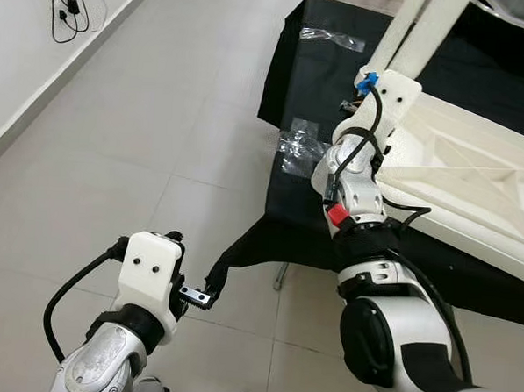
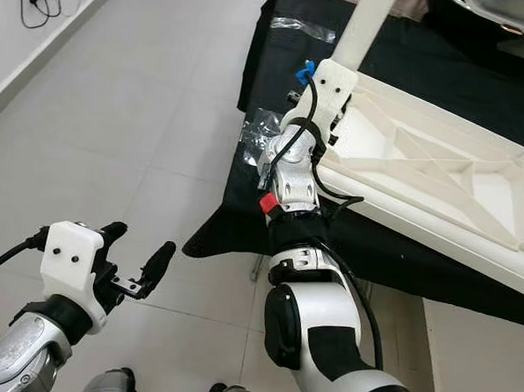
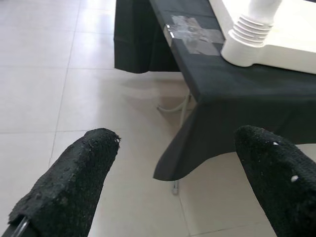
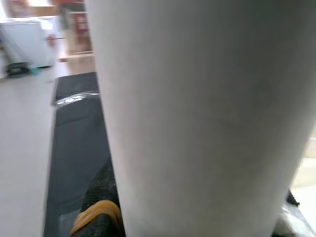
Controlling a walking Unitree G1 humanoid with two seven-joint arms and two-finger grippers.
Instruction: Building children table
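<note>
A white children's table top [image 1: 474,172] lies upside down on a black-covered table [image 1: 299,84]. A white table leg [image 1: 409,32] stands up from its near corner socket [image 3: 249,42]. My right gripper [image 4: 192,207] is at that corner and shut on the table leg, which presses close between its black fingers [image 4: 98,202]. My left gripper [image 2: 138,245] hangs open over the floor, well short of the table, with nothing between its fingers [image 3: 74,182].
Strips of clear tape lie on the black cloth near the corner and farther back [image 1: 332,35]. The cloth droops over a metal table leg [image 1: 280,276]. A black cable [image 1: 68,10] lies by the wall at the far left. Tiled floor surrounds the table.
</note>
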